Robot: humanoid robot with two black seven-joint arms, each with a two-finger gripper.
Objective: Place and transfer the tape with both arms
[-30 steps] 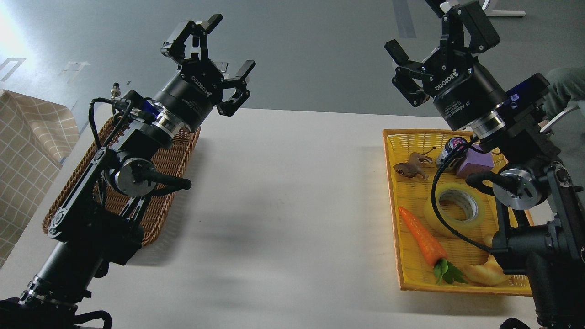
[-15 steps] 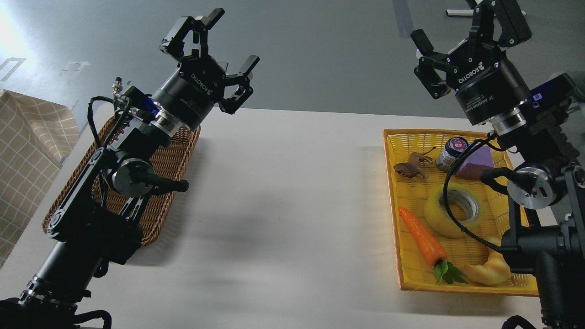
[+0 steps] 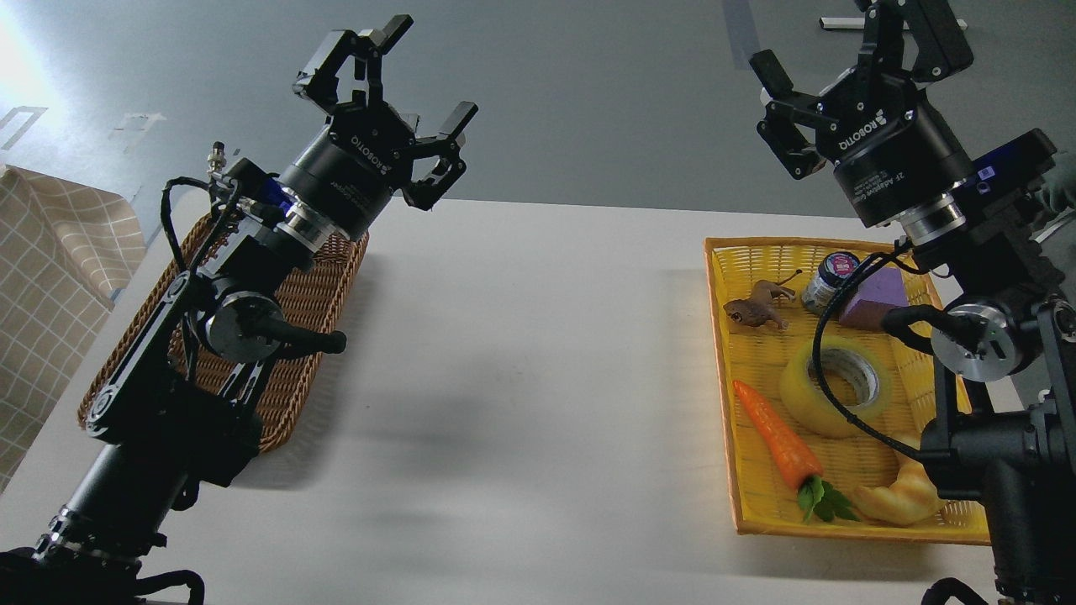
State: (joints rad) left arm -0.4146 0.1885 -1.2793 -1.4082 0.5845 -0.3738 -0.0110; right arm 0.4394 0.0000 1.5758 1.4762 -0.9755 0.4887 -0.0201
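Far left you've got a checked cloth (image 3: 50, 277) off the table edge. Next, the brown wicker basket (image 3: 315, 294) on the white table (image 3: 521, 353), mostly covered by your left arm (image 3: 193, 353). Left gripper (image 3: 395, 80) is raised above the table's far edge, fingers spread wide, holding nothing.

Middle of the table is bare surface with arm shadows only.

On the right, the yellow basket (image 3: 723, 370) holds the toy animal (image 3: 756, 307) and small jar (image 3: 828, 281) at the back, purple block (image 3: 878, 294) just beside the jar, carrot (image 3: 777, 437) along the left wall, croissant (image 3: 904, 496) at the front. The tape (image 3: 820, 395) lies flat mid-basket, core hole facing up, between carrot and your right arm (image 3: 975, 336); a black cable crosses over it. Right gripper (image 3: 849, 63) sits high above the basket's back edge, fingers spread, empty, well apart from the tape.
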